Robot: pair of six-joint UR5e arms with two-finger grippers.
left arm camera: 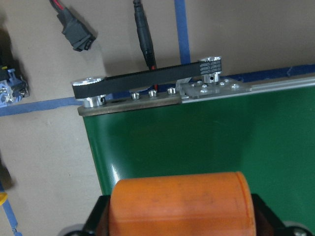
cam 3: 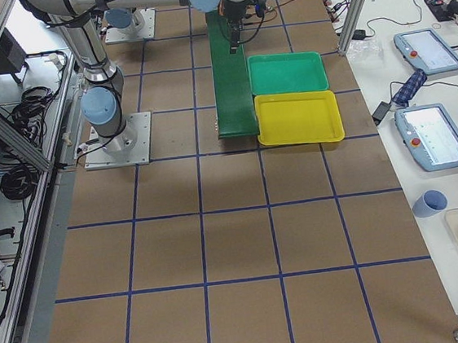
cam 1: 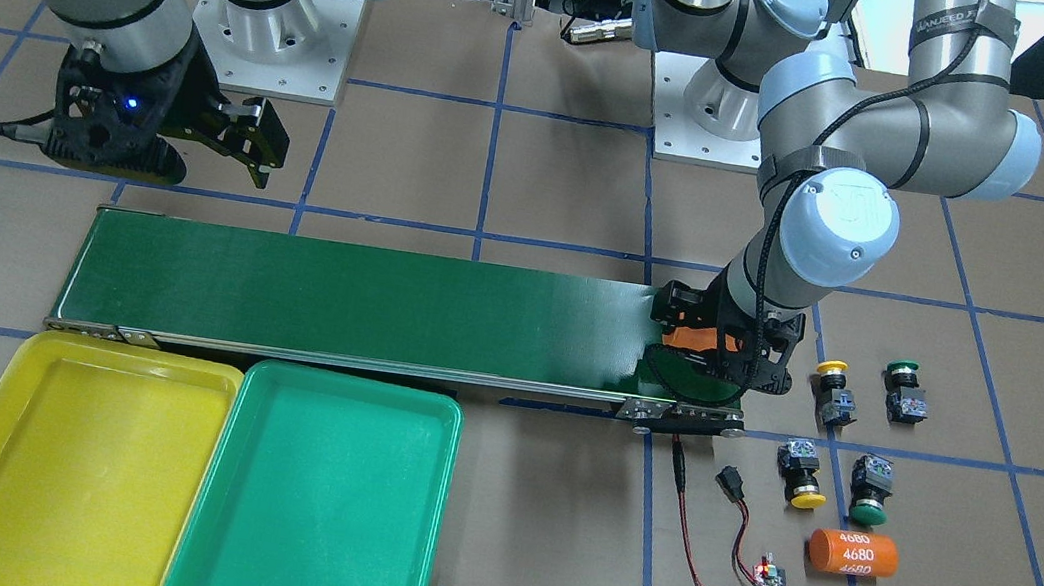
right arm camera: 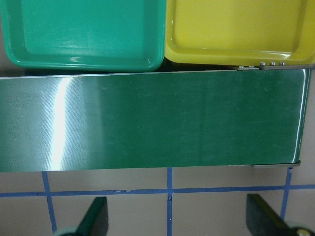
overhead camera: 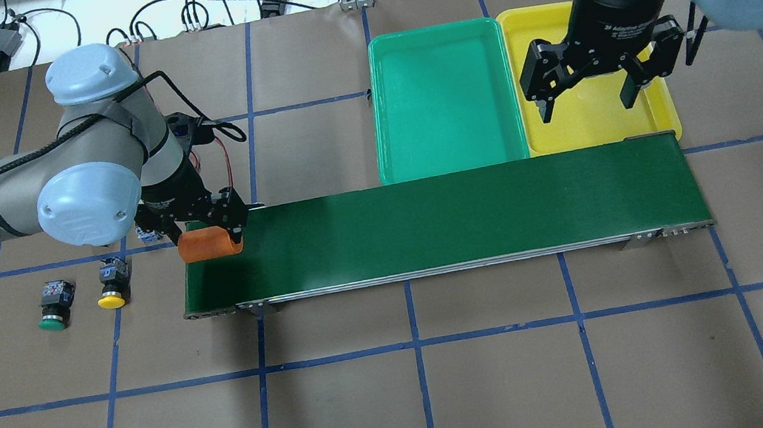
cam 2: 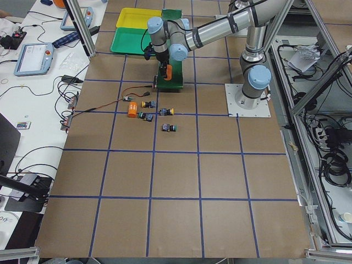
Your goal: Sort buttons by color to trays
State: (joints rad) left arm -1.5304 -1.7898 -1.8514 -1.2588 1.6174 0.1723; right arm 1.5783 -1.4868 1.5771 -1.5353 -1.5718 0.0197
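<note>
Buttons: two yellow-capped black push-buttons [cam 1: 830, 388] and two green-capped black push-buttons [cam 1: 903, 390] lie on the brown table [cam 1: 577, 179], just beside the left fingers [overhead camera: 236, 216], off the belt.
Trays: yellow plastic tray [cam 1: 76, 466] and green plastic tray [cam 1: 323, 499], side by side, near the right fingers [overhead camera: 545, 105].
Left gripper [overhead camera: 206, 231]: clenched on an orange cylinder [left arm camera: 179, 204], over the end of the dark-green conveyor belt [cam 1: 359, 302].
Right gripper [overhead camera: 588, 106]: fingers spread wide, raised above the table.
</note>
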